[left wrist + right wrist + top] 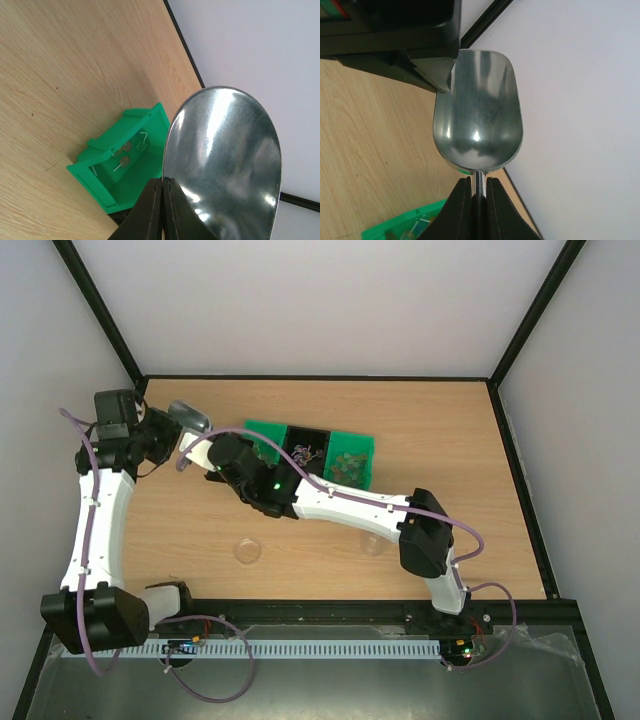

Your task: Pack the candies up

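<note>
Shiny metal scoop (477, 120) with a rounded bowl hangs above the wooden table (420, 420), held by both arms. The right gripper (478, 186) clamps its thin handle and the left gripper (162, 184) pinches the bowl's rim. Tiny mixed-colour wrapped candies (345, 465) lie in the green plastic divided tray (262, 430) nearby.

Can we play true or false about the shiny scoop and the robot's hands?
1. The scoop is full of candies. False: its bowl is empty.
2. The right hand is shut on the scoop's handle. True.
3. The left hand is wide open. False: it is shut on the scoop's rim.
4. There are candies inside the green bin. True.
</note>
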Motion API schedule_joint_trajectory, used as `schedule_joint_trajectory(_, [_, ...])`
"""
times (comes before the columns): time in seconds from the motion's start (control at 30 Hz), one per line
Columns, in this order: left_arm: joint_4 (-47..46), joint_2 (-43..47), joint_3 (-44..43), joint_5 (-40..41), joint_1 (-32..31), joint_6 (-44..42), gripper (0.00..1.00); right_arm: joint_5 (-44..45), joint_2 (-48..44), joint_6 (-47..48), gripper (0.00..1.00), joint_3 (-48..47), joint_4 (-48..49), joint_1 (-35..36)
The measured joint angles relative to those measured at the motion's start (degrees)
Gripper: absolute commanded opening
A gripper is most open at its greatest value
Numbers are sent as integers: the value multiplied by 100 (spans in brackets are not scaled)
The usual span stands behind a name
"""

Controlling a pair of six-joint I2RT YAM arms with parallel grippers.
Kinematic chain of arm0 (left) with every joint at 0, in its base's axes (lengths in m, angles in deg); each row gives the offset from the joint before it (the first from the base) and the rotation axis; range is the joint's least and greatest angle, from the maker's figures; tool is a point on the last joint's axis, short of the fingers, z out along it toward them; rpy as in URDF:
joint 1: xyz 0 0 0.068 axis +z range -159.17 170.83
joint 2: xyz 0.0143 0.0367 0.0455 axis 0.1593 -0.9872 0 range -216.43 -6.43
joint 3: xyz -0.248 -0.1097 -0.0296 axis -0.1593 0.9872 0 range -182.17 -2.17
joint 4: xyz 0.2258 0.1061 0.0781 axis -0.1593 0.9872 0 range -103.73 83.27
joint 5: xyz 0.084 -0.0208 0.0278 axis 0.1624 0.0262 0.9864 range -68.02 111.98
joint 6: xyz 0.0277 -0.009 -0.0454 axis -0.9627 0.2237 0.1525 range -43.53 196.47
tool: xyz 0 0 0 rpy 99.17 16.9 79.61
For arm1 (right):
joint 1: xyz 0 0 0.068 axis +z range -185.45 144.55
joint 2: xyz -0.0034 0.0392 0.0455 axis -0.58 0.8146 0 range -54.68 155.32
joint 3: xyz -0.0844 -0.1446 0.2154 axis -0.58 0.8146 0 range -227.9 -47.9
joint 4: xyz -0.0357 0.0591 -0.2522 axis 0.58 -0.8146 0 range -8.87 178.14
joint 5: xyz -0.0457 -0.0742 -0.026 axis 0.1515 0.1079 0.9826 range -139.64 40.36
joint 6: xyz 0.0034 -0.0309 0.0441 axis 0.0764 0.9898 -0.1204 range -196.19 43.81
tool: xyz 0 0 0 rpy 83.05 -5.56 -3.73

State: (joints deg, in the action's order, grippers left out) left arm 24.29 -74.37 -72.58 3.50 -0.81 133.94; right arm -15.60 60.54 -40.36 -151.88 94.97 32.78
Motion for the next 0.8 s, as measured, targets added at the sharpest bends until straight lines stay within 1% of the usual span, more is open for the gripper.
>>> schedule_joint_trajectory(0.17, [-7,39,0,7,0,-2,2,4,-2,11,1,13,44,0])
schedule_joint_trajectory(0.2, [-4,42,0,9,0,-2,4,2,-7,7,1,28,57,0])
schedule_joint_trajectory(0.23, [0,42,2,11,0,-2,9,-2,-15,-7,1,57,74,0])
schedule_joint_trajectory(0.3, [0,42,15,2,0,17,23,-35,-59,-48,1,120,76,0])
schedule_joint_trajectory(0.37, [-37,48,22,-15,-7,63,43,-66,-101,-101,1,195,52,-2])
schedule_joint_trajectory(0.43, [-94,70,42,-39,-7,105,62,-168,-120,-201,1,247,4,-52])
schedule_joint_trajectory(0.6, [-229,116,118,-92,2,52,94,-599,-205,-625,1,267,-354,-223])
schedule_joint_trajectory(0.63, [-256,116,133,-109,11,-11,98,-750,-245,-758,1,267,-450,-304])
schedule_joint_trajectory(0.8, [-321,116,136,-304,177,-553,99,-1611,-588,-1425,1,343,-962,-841])
